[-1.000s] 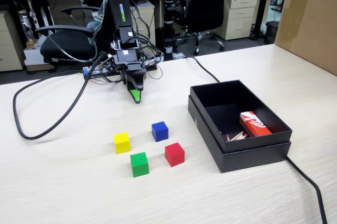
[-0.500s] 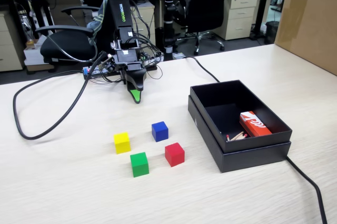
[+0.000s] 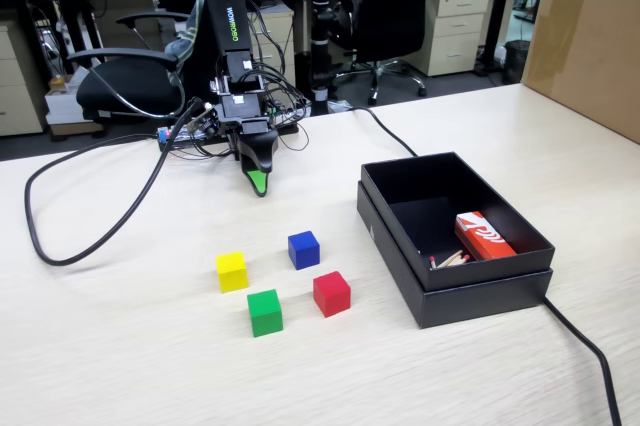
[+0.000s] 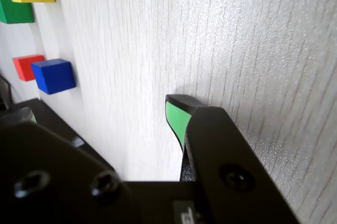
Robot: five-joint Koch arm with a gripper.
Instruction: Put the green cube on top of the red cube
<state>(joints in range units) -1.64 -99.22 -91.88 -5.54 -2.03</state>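
Observation:
The green cube sits on the table nearest the front, seen as a sliver at the left edge of the wrist view. The red cube stands just to its right, a small gap apart, and shows partly behind the blue cube in the wrist view. My gripper hangs tip-down near the arm's base, well behind the cubes. It is open and empty: one green-padded fingertip shows bare table beside its pad, and the other jaw is a blur at the left.
A blue cube and a yellow cube stand behind the green and red ones. An open black box holding a red-and-white packet is at the right. Black cables run across the table on both sides.

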